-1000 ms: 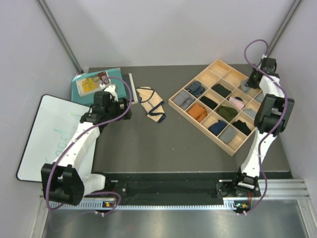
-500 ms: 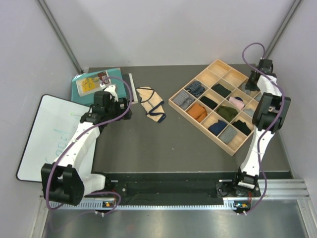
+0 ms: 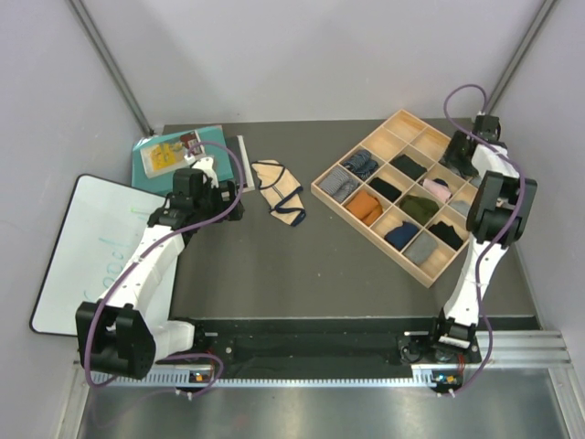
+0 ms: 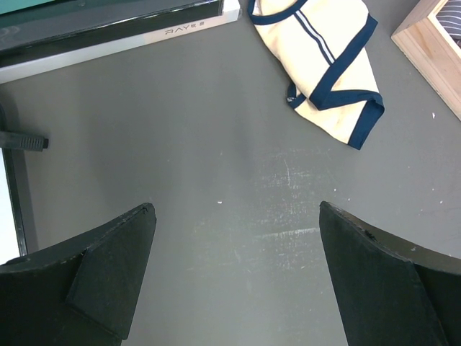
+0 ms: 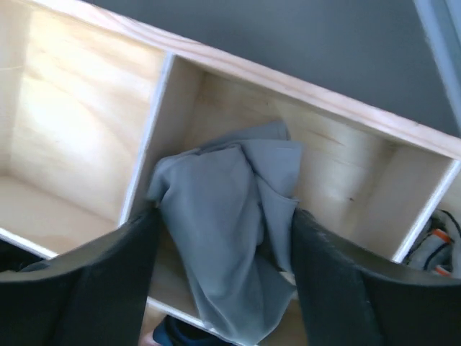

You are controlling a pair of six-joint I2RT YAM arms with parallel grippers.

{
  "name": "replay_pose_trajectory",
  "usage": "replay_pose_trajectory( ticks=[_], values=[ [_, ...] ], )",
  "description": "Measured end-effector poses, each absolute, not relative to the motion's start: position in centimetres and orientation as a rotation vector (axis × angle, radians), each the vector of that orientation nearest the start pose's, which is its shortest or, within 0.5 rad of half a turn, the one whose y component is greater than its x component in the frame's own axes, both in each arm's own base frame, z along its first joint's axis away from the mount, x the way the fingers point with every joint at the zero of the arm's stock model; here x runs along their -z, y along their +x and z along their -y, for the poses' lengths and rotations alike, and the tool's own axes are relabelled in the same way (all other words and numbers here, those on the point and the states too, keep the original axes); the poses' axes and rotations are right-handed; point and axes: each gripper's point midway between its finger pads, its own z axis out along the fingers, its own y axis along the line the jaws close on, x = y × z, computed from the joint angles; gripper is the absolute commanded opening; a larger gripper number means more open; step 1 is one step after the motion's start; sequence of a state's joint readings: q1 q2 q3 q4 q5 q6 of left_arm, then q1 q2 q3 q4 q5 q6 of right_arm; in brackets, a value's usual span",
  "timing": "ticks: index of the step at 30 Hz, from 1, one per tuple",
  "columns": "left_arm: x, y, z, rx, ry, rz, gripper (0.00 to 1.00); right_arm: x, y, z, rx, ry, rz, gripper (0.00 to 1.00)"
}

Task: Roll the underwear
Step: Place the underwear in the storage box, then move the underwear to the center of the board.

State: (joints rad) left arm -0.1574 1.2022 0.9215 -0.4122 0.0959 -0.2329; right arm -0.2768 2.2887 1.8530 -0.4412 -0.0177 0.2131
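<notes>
Half done, seemingly: grey pair bunched in a tray compartment, right pincer spread either side, gripping nothing. Left to roll: beige pair, flat on counter, ahead of wide-open left pincer. Hard to tell whether grey is properly rolled; lower end cut off.

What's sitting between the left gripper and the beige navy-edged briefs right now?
Nothing. The left wrist view shows only bare grey table between the open left gripper and the beige briefs, which lie ahead of it.
</notes>
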Motion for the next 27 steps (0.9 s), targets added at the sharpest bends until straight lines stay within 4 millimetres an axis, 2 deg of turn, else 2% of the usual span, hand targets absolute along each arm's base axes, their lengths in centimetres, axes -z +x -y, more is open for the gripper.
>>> replay_pose_trajectory(
  ticks=[6,16,20,22,24,26,27],
  values=[
    [-16.2,33.3,8.1,0.329,-0.029,-2.275,0.99,-6.3,54.7,13.8,-0.040,0.617,-2.294,0.89],
    [-16.6,33.1,8.3,0.343,-0.022,-2.261,0.99,-8.9,53.6,12.0,-0.151,0.630,-2.181,0.91],
    [-16.6,33.1,8.3,0.343,-0.023,-2.261,0.99,-10.8,53.4,10.6,-0.197,0.590,-2.138,0.90],
    [-16.6,33.0,8.3,0.343,-0.023,-2.262,0.99,-12.1,53.5,9.6,-0.211,0.563,-2.117,0.89],
    [-16.6,33.1,8.3,0.341,-0.028,-2.261,0.99,-13.6,53.5,7.7,-0.232,0.515,-2.098,0.89],
    [-16.6,33.1,8.2,0.340,-0.029,-2.261,0.99,-15.1,53.5,4.6,-0.264,0.448,-2.088,0.87],
    [-16.6,33.1,8.2,0.338,-0.033,-2.261,0.99,-15.9,53.3,2.5,-0.286,0.402,-2.084,0.87]
  ],
)
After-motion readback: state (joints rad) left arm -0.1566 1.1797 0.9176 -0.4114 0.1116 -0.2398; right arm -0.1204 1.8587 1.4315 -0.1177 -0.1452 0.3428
